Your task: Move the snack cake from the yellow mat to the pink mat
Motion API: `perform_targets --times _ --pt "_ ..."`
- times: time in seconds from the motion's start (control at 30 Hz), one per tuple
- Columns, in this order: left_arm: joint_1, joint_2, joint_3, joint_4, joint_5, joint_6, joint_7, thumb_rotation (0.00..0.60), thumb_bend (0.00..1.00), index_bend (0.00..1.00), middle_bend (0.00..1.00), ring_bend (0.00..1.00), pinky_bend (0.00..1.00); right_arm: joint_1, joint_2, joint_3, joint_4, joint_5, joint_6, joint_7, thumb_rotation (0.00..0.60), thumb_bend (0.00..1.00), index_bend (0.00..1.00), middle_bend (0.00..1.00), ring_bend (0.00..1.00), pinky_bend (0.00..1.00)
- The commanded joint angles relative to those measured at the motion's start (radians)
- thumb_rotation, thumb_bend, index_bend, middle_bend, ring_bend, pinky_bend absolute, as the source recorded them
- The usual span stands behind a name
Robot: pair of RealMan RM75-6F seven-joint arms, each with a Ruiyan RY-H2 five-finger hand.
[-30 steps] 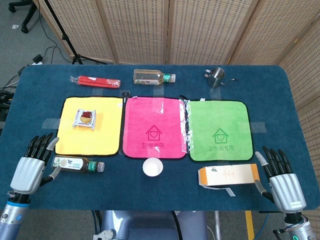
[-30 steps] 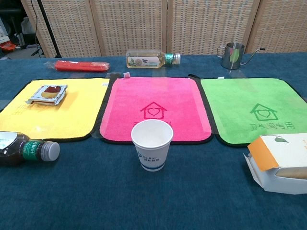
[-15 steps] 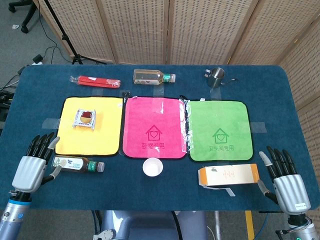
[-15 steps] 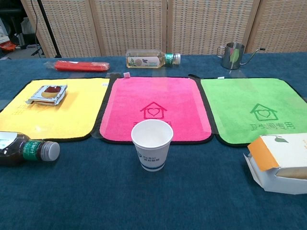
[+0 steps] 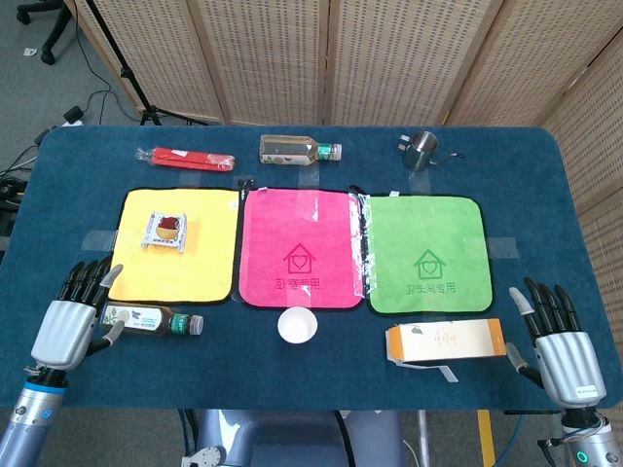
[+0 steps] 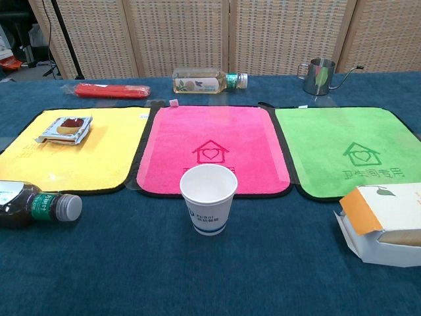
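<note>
Two robot hands flank the scene, and both have shifted slightly over the last second while everything on the blue-covered bench [image 5: 292, 375] lies as it did. The left robot hand [image 5: 66, 326] has edged a little inward and forward, its dark fingers now reaching to the near left corner of the square yellow cloth mat [image 5: 175, 245]; it is spread wide and holds nothing. My reading is that this is the opening of a reach, with the pickup itself not yet begun.

The flat wrapped snack cake with a red-and-brown filling [image 5: 164, 229] lies on the far left part of the yellow mat, untouched and well apart from the left robot hand. Just beside that hand, on the bench at the mat's near edge, a dark tea bottle with a grey cap [image 5: 151, 320] lies on its side; it sits close to the hand's path and could get nudged.

Beyond the yellow mat a red packaged stick-shaped item [image 5: 185, 158] lies near the far edge. The square pink cloth mat with a house emblem [image 5: 300, 248] is bare, so the drop spot is open. A clear amber-filled bottle with a green cap [image 5: 298, 150] lies beyond it, and a white paper cup [image 5: 297, 325] stands just in front.

Further right come a square green cloth mat [image 5: 425, 253], a small steel pitcher [image 5: 420, 149] and an open orange-and-white carton [image 5: 445, 341]. The right robot hand [image 5: 559, 342] has shifted slightly outward, fingers spread, empty.
</note>
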Motion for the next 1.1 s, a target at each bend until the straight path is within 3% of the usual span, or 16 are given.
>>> perform_targets --times 0.03,0.77,1.1 --pt "0.002 0.000 -0.006 0.001 -0.002 0.011 -0.005 0.600 0.26 0.00 0.00 0.00 0.00 0.013 -0.008 0.016 0.008 0.023 -0.016 -0.006 0.600 0.34 0.00 0.00 0.00 0.00" --pt "-0.025 -0.019 -0.020 0.028 -0.050 -0.041 -0.029 0.600 0.26 0.00 0.00 0.00 0.00 0.011 -0.007 0.020 0.006 0.034 -0.008 -0.007 0.600 0.34 0.00 0.00 0.00 0.00" --pt "-0.118 -0.009 -0.114 0.014 -0.211 -0.230 -0.241 0.600 0.26 0.00 0.00 0.00 0.00 0.012 -0.014 0.025 0.007 0.044 -0.008 -0.027 0.600 0.34 0.00 0.00 0.00 0.00"
